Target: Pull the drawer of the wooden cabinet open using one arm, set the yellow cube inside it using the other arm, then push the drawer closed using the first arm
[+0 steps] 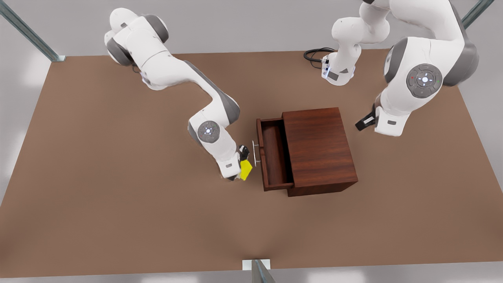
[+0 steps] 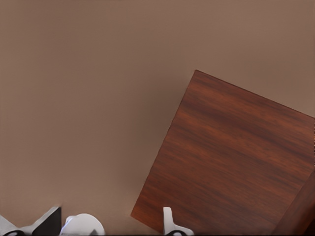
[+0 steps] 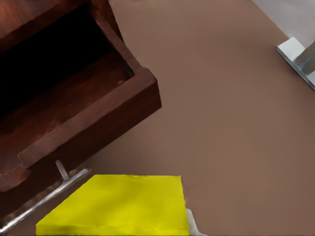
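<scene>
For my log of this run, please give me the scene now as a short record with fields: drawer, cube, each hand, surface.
drawer: pulled open from the wooden cabinet, toward the front view's left; inside looks bare; metal handle on its front
yellow cube: held tilted by the right hand, just outside the drawer front, not yet inside
right hand: shut on the cube, beside the handle
left hand: apart from the cabinet on the front view's right, above the table, waiting; open or shut cannot be told
surface: brown table
</scene>
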`<state>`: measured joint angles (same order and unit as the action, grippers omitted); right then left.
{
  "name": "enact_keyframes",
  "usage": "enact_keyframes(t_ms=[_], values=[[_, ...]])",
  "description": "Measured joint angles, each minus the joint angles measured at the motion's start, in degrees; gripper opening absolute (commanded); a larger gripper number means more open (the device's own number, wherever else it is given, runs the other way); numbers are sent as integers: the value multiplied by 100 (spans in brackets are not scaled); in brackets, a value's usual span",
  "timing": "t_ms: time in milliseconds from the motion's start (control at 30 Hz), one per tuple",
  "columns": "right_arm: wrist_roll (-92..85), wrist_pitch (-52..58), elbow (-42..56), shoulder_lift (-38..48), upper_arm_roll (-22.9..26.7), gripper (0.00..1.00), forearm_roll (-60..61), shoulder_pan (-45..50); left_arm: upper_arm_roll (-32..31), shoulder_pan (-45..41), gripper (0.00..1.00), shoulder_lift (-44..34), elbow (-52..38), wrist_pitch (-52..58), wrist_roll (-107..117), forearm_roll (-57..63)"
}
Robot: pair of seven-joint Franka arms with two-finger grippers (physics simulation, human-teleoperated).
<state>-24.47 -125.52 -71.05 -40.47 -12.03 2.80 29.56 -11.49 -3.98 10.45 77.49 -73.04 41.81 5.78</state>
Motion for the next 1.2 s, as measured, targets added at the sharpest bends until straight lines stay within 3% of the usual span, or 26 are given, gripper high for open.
enact_keyframes(t_ms=[267,767,800,833,867,1067,1200], values=[[-495,24,881,-210,-13,60,9,435,28,-17,100,-46,-71,285,-1050,-461],[-1905,-496,771,-741,-265,60,60,602,20,-9,100,-64,-69,430,-2108,-544],[-1968,-529,768,-755,-268,64,60,603,20,-9,100,-64,-72,432,-2152,-542],[-2025,-558,766,-762,-284,88,56,599,20,-9,100,-64,-70,433,-2194,-540],[-2065,-586,765,-770,-299,100,35,594,20,-11,100,-64,-72,434,-2233,-537],[-2286,-676,759,-761,-373,100,50,465,20,-28,100,-56,-71,430,-2428,-518],[-2373,303,749,-348,-645,100,71,-950,12,-48,100,-57,-69,427,-2525,-513]])
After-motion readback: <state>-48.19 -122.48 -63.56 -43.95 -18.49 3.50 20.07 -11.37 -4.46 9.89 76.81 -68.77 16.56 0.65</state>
